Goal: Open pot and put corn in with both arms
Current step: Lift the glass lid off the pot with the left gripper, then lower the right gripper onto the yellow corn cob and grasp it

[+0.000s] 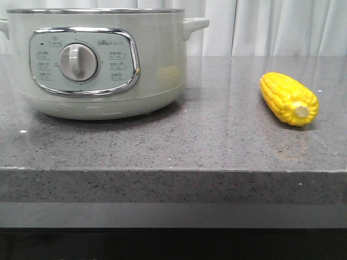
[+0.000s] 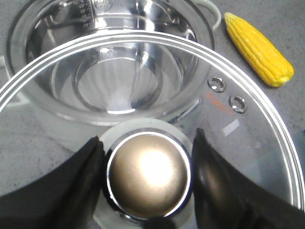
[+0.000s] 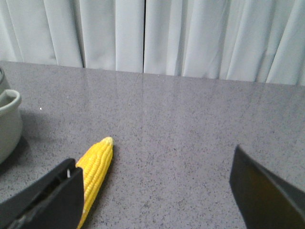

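Observation:
The pale grey-green pot [image 1: 103, 59] stands at the left of the counter, with its dial facing me. In the left wrist view the pot [image 2: 119, 62] is open and its shiny inner bowl shows empty. My left gripper [image 2: 147, 172] is shut on the round metal knob [image 2: 148, 171] of the glass lid [image 2: 248, 129], which it holds above and partly off the pot. The yellow corn [image 1: 289, 98] lies on the counter to the right of the pot and also shows in the left wrist view [image 2: 259, 47]. My right gripper [image 3: 155, 191] is open above the counter, with the corn [image 3: 96, 167] beside one finger. Neither gripper shows in the front view.
The grey speckled counter [image 1: 217, 146] has its front edge close to the camera. White curtains [image 3: 190, 38] hang behind the counter. One of the pot's side handles [image 3: 8, 102] shows at the edge of the right wrist view.

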Robot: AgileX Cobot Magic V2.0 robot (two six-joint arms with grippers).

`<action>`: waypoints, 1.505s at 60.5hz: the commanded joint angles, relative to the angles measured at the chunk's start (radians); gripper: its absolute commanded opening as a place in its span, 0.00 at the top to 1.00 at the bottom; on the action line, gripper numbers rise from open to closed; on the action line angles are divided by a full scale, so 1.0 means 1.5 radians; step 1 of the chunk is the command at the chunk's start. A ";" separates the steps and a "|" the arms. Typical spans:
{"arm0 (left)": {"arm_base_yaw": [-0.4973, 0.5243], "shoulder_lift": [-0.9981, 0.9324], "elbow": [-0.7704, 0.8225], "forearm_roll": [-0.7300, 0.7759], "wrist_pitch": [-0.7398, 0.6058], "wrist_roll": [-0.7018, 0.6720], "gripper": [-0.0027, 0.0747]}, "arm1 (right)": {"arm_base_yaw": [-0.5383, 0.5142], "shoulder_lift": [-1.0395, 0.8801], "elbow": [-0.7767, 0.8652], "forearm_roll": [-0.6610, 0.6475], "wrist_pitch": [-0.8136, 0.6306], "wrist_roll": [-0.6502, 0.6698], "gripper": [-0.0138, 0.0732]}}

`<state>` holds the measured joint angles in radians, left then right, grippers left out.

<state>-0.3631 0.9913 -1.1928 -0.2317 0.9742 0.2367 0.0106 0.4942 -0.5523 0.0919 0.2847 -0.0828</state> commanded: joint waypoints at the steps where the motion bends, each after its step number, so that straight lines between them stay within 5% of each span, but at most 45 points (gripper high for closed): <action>1: -0.005 -0.078 0.036 -0.017 -0.089 0.000 0.66 | -0.004 0.029 -0.024 -0.007 -0.045 0.000 0.11; 19: -0.005 -0.309 0.178 -0.017 -0.087 -0.002 0.66 | -0.002 0.156 -0.036 -0.004 -0.036 0.001 0.11; 30: -0.005 -0.411 0.224 -0.017 -0.087 -0.002 0.66 | 0.010 0.277 -0.101 0.071 0.028 0.001 0.11; 72: -0.005 -0.454 0.240 -0.017 -0.086 -0.002 0.66 | 0.124 0.670 -0.327 0.180 0.073 0.001 0.12; 91: -0.005 -0.454 0.240 -0.017 -0.086 -0.002 0.66 | 0.124 0.671 -0.342 0.180 0.068 0.001 0.51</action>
<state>-0.3631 0.3016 -0.7982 -0.2282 0.9820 0.2367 0.1966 1.5371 -1.0217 0.3473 0.4418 -0.0828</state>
